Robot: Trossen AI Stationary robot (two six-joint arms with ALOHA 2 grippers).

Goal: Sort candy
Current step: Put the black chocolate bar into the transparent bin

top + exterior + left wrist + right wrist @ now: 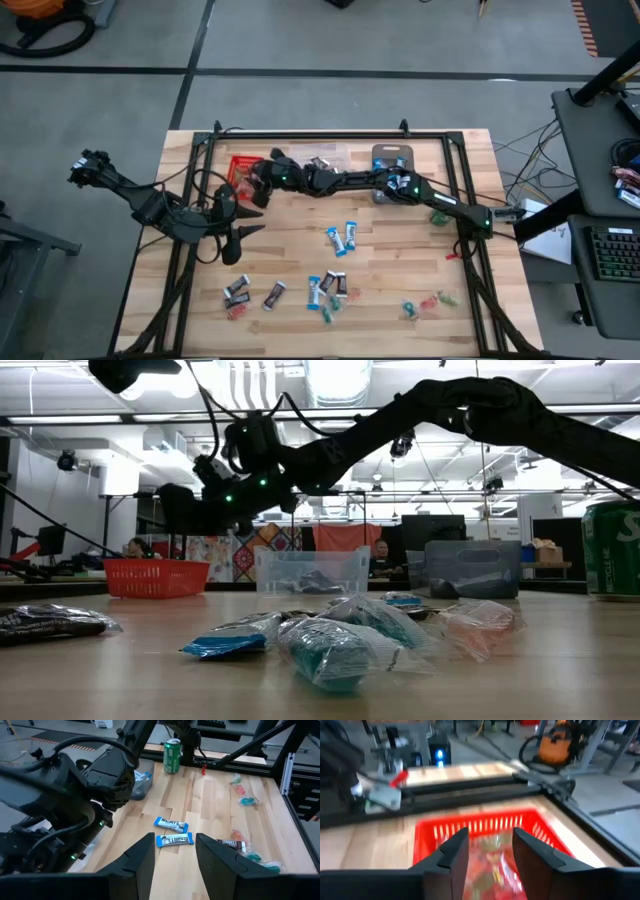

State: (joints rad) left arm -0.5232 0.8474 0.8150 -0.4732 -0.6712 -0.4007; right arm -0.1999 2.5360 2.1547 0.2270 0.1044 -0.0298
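Wrapped candy lies scattered on the near half of the wooden table: two blue-and-white pieces [340,238], dark pieces [237,292], a mixed cluster [325,290] and small red and green sweets [425,303]. My right arm reaches across the far side of the table. Its gripper [254,183] hangs open above the red bin [480,827], where red-wrapped sweets [490,862] lie between and below the fingers. My left gripper [243,238] waits open above the table's left part, its fingers framing a blue-and-white candy [174,840] farther off on the wood.
Along the far edge stand the red bin [243,168], a clear bin [320,158] and a grey bin [392,160]. A green can [172,756] stands near the right arm's base. A dark frame [455,180] rims the table. Bare wood shows between the bins and the candy.
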